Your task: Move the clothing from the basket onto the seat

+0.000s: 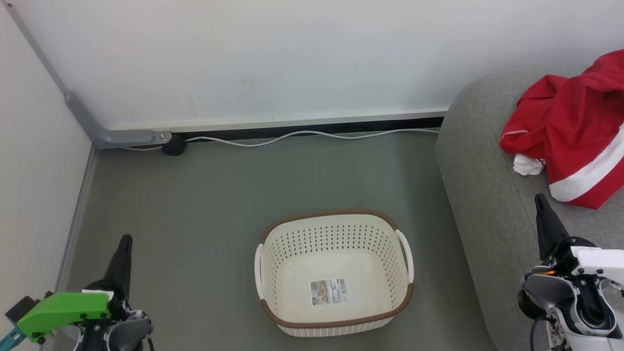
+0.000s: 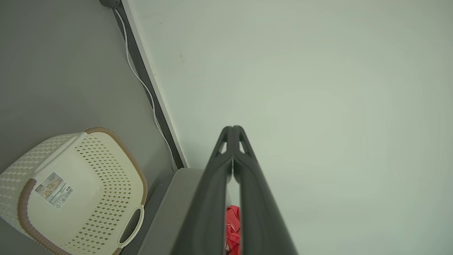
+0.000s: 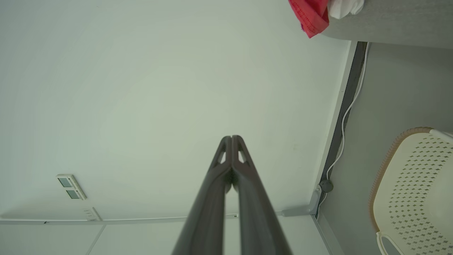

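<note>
Up front in the head view, you've got the basket (image 1: 331, 239) upright on the grey floor (image 1: 195, 204), its bare bottom showing the barcode sticker (image 1: 329, 291). The clothing (image 1: 575, 122) lies heaped on the seat (image 1: 482, 185) at upper right: red fabric with a broad white stripe, and a small white bit at its lower left edge. Left gripper (image 1: 126, 239) sits lower left over the floor, well apart from the basket, fingers pressed together, gripping nothing. Right gripper (image 1: 539, 197) sits lower right over the seat, near the clothing but not touching it, fingers also clenched and empty. A white cable (image 1: 292, 135) runs along the wall base. Left wrist view: you see the left gripper (image 2: 233, 128) clamped tip to tip and aimed at the pale wall, the basket (image 2: 106, 159) at lower left, the seat (image 2: 173, 205) edge behind the fingers, and a red sliver of clothing (image 2: 233, 226) in the slit between them. Right wrist view: right gripper (image 3: 231, 137) closed tight, nothing in it, pointing at the wall; clothing (image 3: 311, 14) on the seat (image 3: 396, 21) at top right, basket (image 3: 410, 184) at the right edge.
</note>
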Available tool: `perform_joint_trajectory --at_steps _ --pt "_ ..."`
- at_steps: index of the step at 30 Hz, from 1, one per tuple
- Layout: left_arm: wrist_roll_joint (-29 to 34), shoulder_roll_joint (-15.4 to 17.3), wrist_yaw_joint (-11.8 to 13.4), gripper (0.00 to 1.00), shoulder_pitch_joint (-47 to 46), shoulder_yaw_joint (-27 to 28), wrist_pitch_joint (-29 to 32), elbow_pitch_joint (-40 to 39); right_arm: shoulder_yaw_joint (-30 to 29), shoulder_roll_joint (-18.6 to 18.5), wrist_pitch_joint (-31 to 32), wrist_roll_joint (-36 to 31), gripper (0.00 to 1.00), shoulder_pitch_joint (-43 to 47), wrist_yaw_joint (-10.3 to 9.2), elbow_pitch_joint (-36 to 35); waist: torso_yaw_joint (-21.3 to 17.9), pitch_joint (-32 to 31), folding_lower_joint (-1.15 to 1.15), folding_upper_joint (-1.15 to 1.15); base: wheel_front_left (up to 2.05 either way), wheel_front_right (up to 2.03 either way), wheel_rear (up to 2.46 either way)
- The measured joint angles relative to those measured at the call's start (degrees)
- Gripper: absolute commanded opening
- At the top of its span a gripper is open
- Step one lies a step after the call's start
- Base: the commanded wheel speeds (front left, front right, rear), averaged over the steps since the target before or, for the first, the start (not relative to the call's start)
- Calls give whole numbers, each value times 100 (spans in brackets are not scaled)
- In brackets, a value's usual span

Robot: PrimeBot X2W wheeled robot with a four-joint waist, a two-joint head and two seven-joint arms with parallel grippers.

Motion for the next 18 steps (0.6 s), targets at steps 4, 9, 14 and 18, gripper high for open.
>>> perform_joint_trajectory --at_steps 4,9,14,18 --pt "0 -1 0 0 0 1 0 0 -1 3 1 0 0 0 0 0 0 0 0 0 0 0 0" --pt "1 -1 0 0 0 2 0 -2 -2 3 1 0 0 0 0 -1 0 0 0 0 0 0 0" --pt "0 -1 0 0 0 3 1 -2 -3 4 42 0 0 0 0 -1 0 0 0 0 0 0 0" --pt "0 -2 0 0 0 4 1 -3 -3 4 42 0 0 0 0 -2 0 0 0 0 0 0 0"
